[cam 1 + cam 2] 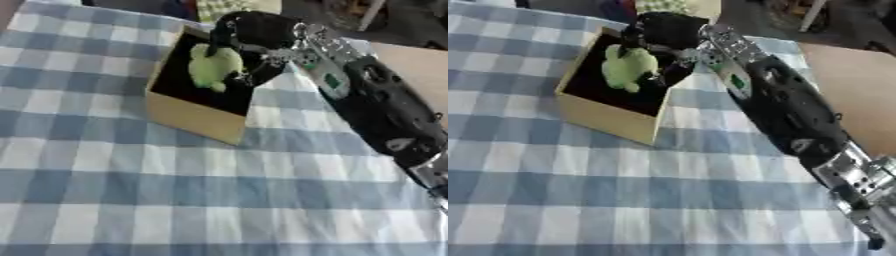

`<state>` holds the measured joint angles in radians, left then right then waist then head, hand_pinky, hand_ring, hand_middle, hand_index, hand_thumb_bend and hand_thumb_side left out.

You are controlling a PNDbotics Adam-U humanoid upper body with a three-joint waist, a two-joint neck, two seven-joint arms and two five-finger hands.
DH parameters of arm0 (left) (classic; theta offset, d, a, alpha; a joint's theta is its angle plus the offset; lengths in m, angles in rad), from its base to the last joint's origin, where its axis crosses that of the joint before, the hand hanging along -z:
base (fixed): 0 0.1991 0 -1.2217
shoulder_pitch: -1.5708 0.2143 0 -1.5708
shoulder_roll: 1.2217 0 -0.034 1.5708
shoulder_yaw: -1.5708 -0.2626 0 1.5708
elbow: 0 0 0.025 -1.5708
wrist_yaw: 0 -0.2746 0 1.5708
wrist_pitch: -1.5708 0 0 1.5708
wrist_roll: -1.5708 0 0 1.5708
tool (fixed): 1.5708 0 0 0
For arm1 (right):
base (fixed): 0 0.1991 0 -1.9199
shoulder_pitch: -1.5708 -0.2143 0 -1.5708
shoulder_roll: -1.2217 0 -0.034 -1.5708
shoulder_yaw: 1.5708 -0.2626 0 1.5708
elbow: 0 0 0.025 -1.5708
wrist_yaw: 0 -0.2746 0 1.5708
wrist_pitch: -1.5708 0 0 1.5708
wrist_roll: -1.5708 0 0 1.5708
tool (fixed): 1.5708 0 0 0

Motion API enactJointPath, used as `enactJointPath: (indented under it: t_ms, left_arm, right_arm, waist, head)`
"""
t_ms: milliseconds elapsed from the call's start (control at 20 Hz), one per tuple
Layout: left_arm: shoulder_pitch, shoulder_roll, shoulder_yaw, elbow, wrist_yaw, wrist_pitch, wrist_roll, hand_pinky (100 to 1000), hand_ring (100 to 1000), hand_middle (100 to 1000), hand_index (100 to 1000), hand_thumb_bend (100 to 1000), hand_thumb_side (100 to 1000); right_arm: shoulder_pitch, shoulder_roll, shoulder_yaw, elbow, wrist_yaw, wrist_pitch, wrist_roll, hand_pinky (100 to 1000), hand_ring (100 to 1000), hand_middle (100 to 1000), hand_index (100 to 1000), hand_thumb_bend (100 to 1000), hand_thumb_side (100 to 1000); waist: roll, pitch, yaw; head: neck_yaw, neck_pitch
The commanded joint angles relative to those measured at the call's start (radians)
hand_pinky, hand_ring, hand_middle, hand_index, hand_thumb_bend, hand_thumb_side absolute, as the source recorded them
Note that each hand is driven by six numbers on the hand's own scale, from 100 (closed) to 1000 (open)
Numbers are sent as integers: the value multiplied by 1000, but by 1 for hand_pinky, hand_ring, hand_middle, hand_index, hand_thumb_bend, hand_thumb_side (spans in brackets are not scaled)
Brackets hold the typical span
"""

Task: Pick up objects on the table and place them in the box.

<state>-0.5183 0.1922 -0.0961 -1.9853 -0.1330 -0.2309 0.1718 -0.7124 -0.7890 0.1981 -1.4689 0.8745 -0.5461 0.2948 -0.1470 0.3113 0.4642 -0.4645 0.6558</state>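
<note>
A tan cardboard box [194, 118] with a dark inside stands on the blue-and-white checked cloth, upper middle of both views. My right hand [254, 30] reaches over the box's far side from the right, its fingers curled round a light green soft object [213, 66]. The green object hangs below the hand, over the box's dark opening. Whether it touches the box's floor I cannot tell. My left hand shows in neither view.
The checked tablecloth [175, 200] covers the near and left parts of the table. A bare tan surface [859, 85] lies to the right of my arm. Dim clutter shows past the table's far edge.
</note>
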Motion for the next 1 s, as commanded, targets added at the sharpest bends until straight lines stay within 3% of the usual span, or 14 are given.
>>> enactJointPath:
  t_ms: [50, 250, 650, 750, 1000]
  left_arm:
    - [-7, 5, 1, -15, -1, 2, -1, 410, 745, 789, 611, 100, 729]
    - [-8, 3, 0, -15, 0, 2, -3, 410, 744, 789, 610, 100, 729]
    - [-5, 2, -1, -15, 1, 4, -6, 410, 745, 789, 610, 100, 730]
    - [-4, 2, 0, -15, 1, 5, -6, 410, 745, 789, 610, 100, 731]
    - [2, 5, 4, -15, -2, 6, -2, 410, 745, 789, 609, 100, 731]
  right_arm:
    - [-12, -36, -14, -42, 40, -7, 27, 925, 843, 743, 866, 243, 100]
    - [-13, -35, -15, -66, 41, -15, 38, 928, 855, 758, 886, 247, 157]
    - [-19, -30, -45, -108, -54, 5, 28, 890, 827, 723, 878, 163, 108]
    - [-20, -32, -65, -129, -101, 22, 22, 867, 804, 691, 863, 100, 100]
    - [-7, -57, -133, -224, -293, 106, -13, 773, 708, 573, 794, 100, 100]
  waist:
    - [10, -18, -3]
    - [11, -19, -4]
    - [14, -21, -10]
    - [15, -22, -13]
    - [20, -28, -27]
  head:
    - [4, -9]
    - [5, -9]
    - [7, -10]
    - [9, -9]
    - [20, -4]
